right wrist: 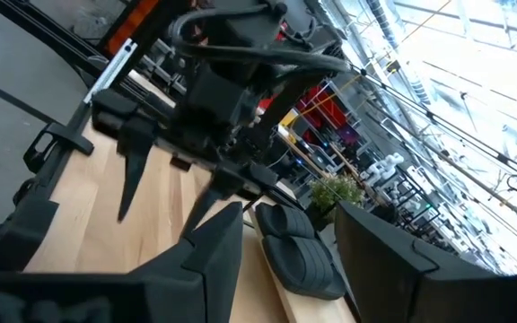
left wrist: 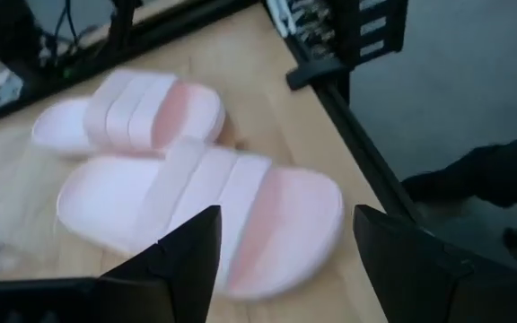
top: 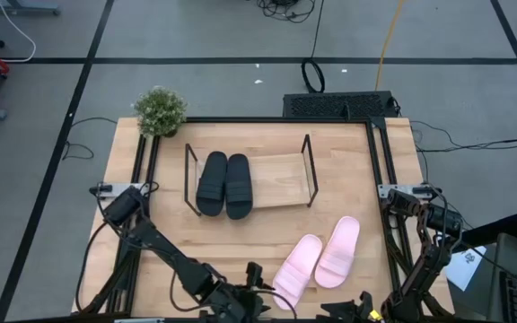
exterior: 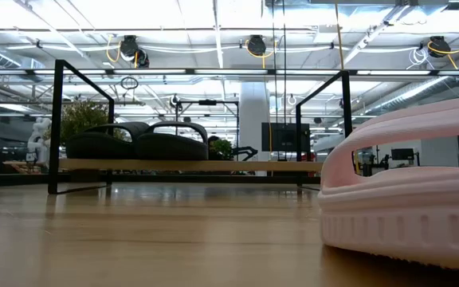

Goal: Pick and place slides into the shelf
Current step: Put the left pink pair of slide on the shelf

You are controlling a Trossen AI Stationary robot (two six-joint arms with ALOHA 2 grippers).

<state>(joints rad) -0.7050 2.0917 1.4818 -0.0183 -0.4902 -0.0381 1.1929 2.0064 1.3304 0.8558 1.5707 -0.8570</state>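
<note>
Two black slides (top: pixel 224 184) lie side by side on the wooden base in the left half of the wire shelf (top: pixel 290 179); the low view shows them there too (exterior: pixel 134 143). Two pink slides (top: pixel 321 258) lie flat on the table, near and right of the shelf. My left gripper (left wrist: pixel 285 260) is open and hovers just short of the nearer pink slide (left wrist: pixel 205 211); in the high view it is at the table's near edge (top: pixel 260 285). My right gripper (right wrist: pixel 290 260) is open at the near right (top: pixel 363 308) with nothing between its fingers.
A small potted plant (top: pixel 160 112) stands at the table's far left corner. The right half of the shelf's base (top: pixel 281 178) is bare. Black frame rails (top: pixel 380 170) run along the table's left and right sides. My left arm (top: pixel 164 251) slants across the near left.
</note>
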